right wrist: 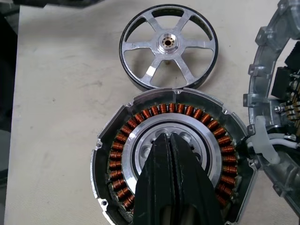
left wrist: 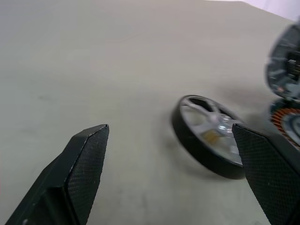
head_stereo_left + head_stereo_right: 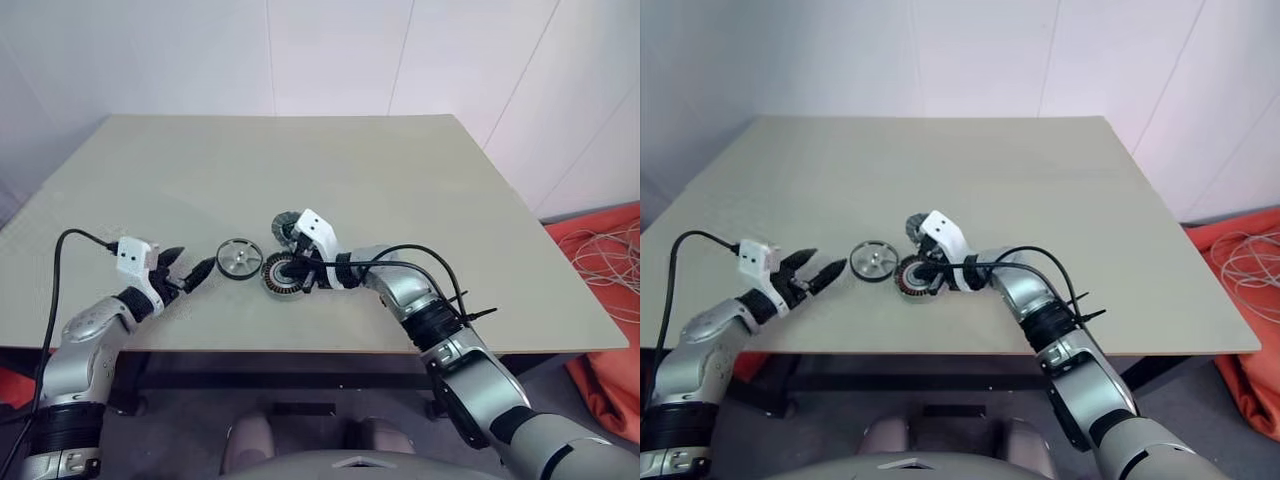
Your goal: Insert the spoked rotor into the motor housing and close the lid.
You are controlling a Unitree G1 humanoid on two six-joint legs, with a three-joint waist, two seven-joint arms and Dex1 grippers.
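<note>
Spoked rotor: lies flat on the tabletop, just left of the motor housing, nearly touching its rim.
Motor housing: open side up, copper windings showing around a silvery centre.
Lid: just beyond the motor housing on its far side, tilted.
Left gripper: fingers spread wide, holding nothing, just left of the spoked rotor.
Right gripper: fingers pressed together, tips over the silvery centre of the motor housing; whether they touch it I cannot tell.
</note>
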